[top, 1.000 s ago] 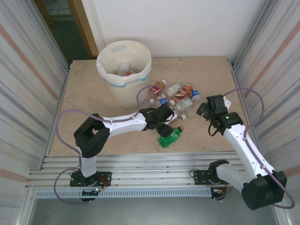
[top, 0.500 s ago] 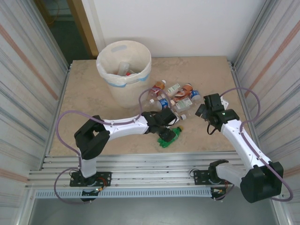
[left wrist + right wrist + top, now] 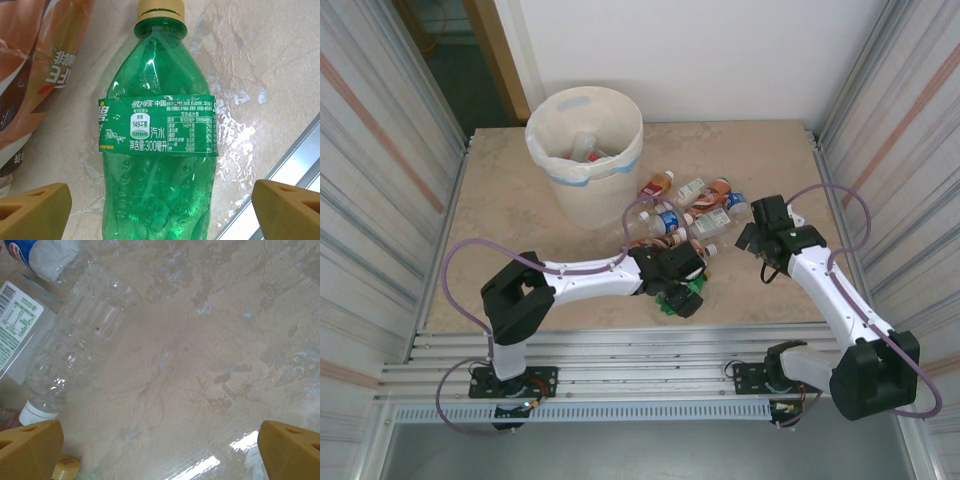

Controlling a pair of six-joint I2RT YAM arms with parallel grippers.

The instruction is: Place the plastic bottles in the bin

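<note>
Between the wide-spread fingers of the left hand (image 3: 160, 212) a green bottle (image 3: 160, 150) lies flat on the desk (image 3: 260, 60), its cap pointing away from the wrist. A gap shows on each side of it, so nothing is gripped. Just right of it runs the desk's metal edge rail (image 3: 295, 160), leaving little room there. On the left a brown-labelled bottle (image 3: 30, 75) lies close by. The right hand (image 3: 160, 450) is also wide open and empty, over bare desk, with a clear bottle (image 3: 75, 345) up to its left. The other bottles (image 3: 690, 205) lie heaped beyond the left hand, just right of the bin (image 3: 582, 200) at the back left. Bare desk lies open left of the left arm.
</note>
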